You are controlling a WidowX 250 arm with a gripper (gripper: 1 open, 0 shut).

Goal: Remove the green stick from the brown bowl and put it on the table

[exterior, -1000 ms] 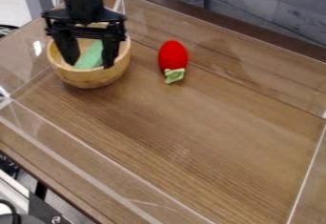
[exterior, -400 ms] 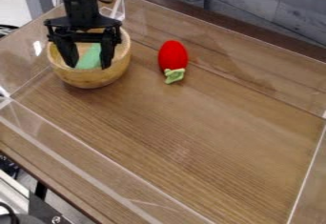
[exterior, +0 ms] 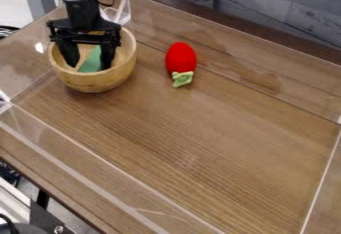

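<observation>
The brown bowl (exterior: 96,77) sits at the back left of the table (exterior: 200,138). Inside it lies the green stick (exterior: 91,62), a light-green block partly hidden by my black gripper (exterior: 90,57). The gripper points straight down into the bowl and stands open, one finger on each side of the stick. I cannot tell whether the fingers (exterior: 63,54) touch the stick or the bowl's floor.
A red strawberry toy (exterior: 180,61) with a small green leaf lies to the right of the bowl. Low clear acrylic walls (exterior: 80,168) edge the table top. Wide bare wood stretches in front and to the right.
The gripper has sunk lower into the bowl and shifted slightly left and away from the camera, still open. The stick, bowl and strawberry have not moved.
</observation>
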